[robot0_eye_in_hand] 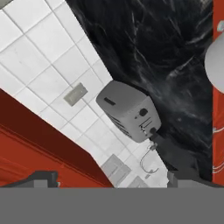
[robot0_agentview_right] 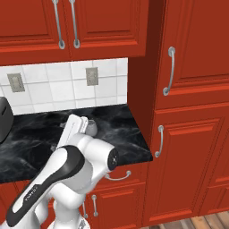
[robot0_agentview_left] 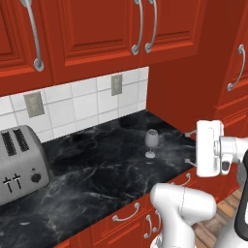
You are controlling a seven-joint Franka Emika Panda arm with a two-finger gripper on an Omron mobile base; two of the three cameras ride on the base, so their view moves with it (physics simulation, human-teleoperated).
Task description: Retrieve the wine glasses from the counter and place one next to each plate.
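One wine glass (robot0_agentview_left: pixel 151 142) in sight: upright on the black marble tabletop (robot0_agentview_left: pixel 97 164), toward its right end, near the tall red cabinet side panel (robot0_agentview_left: pixel 179 92) and clear of the front edge. Nothing touching it. My hand sits off the tabletop's right front corner, well apart from the glass, rolled hard to one side. My jaws (robot0_eye_in_hand: pixel 111 180) are spread wide with nothing between them; fingertips (robot0_eye_in_hand: pixel 41 178) show at the bottom of the hand view. That view looks along the tabletop at a grey toaster (robot0_eye_in_hand: pixel 129 111) against the white tile backsplash (robot0_eye_in_hand: pixel 48 61), with a wall outlet (robot0_eye_in_hand: pixel 75 94) beside it. From the left base camera the toaster (robot0_agentview_left: pixel 19 162) is at the far left end, well apart from the glass. Red upper cabinets (robot0_agentview_left: pixel 97 34) with silver handles hang above.
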